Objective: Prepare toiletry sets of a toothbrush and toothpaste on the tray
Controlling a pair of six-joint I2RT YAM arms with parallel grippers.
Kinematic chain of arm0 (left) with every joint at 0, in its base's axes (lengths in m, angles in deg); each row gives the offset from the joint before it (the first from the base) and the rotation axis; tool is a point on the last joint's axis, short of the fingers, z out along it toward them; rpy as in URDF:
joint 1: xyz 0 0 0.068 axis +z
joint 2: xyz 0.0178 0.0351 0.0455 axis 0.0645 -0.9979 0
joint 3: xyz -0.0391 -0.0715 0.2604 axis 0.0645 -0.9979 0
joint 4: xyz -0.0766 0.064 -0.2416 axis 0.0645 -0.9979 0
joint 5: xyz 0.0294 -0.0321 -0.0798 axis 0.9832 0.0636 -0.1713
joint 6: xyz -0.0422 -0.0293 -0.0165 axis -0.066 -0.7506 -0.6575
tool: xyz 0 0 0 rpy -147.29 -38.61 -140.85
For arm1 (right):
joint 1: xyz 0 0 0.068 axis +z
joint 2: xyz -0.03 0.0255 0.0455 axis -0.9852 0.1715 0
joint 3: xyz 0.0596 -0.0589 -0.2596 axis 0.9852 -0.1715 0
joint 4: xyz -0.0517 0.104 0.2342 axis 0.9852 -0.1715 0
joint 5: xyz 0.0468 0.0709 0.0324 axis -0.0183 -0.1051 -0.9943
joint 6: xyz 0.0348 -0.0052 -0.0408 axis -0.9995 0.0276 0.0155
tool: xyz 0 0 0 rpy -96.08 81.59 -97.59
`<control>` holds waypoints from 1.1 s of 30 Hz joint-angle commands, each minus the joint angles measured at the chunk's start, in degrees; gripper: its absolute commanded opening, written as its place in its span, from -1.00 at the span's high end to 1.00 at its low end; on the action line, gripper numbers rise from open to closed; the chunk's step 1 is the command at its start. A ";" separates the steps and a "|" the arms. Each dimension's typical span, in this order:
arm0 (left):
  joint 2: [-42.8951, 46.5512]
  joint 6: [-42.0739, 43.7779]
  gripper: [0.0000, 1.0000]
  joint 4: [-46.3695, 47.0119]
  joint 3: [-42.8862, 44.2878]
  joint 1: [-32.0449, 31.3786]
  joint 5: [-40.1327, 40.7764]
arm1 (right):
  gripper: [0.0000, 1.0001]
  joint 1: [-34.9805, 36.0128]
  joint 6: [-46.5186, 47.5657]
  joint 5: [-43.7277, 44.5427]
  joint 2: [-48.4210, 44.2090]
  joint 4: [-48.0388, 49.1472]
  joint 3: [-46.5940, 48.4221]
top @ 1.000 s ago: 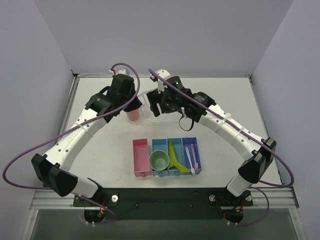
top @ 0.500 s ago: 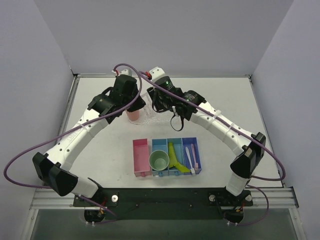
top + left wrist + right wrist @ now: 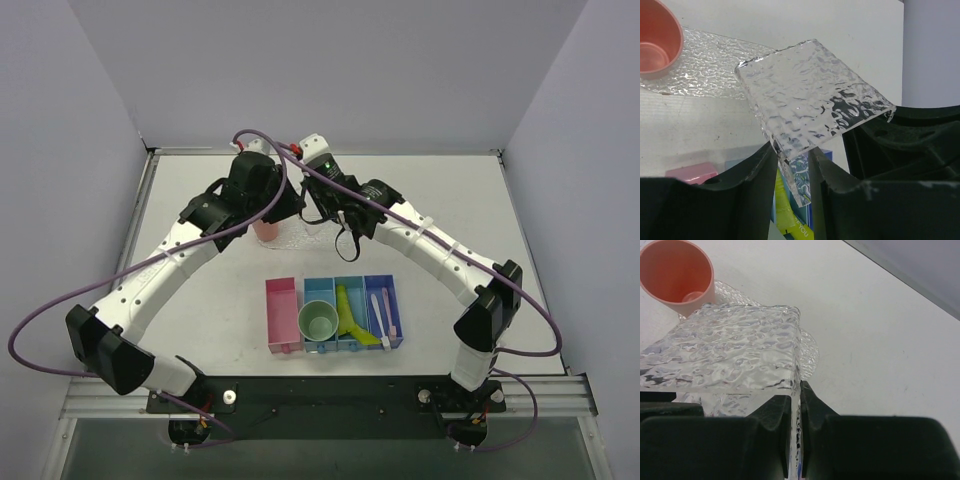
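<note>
Right gripper (image 3: 796, 392) is clamped on the thin wall of the clear rack (image 3: 735, 347); left gripper (image 3: 792, 162) straddles its other edge, grip unclear. The tray (image 3: 710, 65) lies just beneath; the toothbrush (image 3: 378, 310) lies near-to-far in the rightmost bin (image 3: 381, 279), well nearward, closer to the right arm

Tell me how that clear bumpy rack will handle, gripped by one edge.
Probably stiff: the clear rack stays flat though the right hand pinches only one wall. Likely light, being thin plastic. It is glossy and held off-centre, so it may pivot.
</note>
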 commanded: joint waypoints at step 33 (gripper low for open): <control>12.67 -8.45 -0.72 50.11 -22.38 15.80 -38.49 | 1.00 -23.33 -28.35 -59.32 -15.74 23.08 -13.59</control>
